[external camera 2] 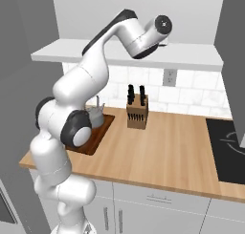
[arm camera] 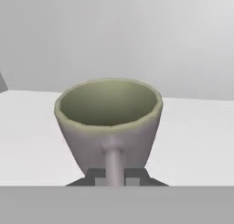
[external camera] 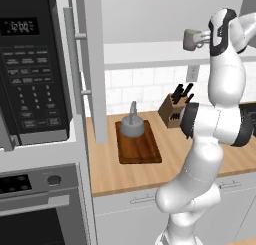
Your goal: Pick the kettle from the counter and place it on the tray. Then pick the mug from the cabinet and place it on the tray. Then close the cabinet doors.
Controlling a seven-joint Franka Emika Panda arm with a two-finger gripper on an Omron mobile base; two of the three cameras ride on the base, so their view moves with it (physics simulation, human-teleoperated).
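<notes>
The greyish-green mug (arm camera: 109, 122) stands upright in the open cabinet, its loop handle (arm camera: 113, 166) pointing at the hand camera. My gripper (arm camera: 114, 176) is shut on that handle, one dark fingertip (arm camera: 95, 174) on each side. From the left base view the mug (external camera: 191, 39) sits just over the pale shelf (external camera: 145, 53) with the gripper (external camera: 202, 38) at its right side. Whether its base touches the shelf is hidden. The grey kettle (external camera: 132, 125) stands upright on the dark brown tray (external camera: 142, 151) on the counter (external camera: 170, 159).
An open cabinet door (external camera: 95, 64) with a silver bar handle (external camera: 75, 59) hangs left of the tray. A knife block (external camera 2: 137, 111) stands on the counter by the tiled wall, a black cooktop (external camera 2: 229, 147) lies to the right, and the microwave (external camera: 30, 69) and oven column are at far left.
</notes>
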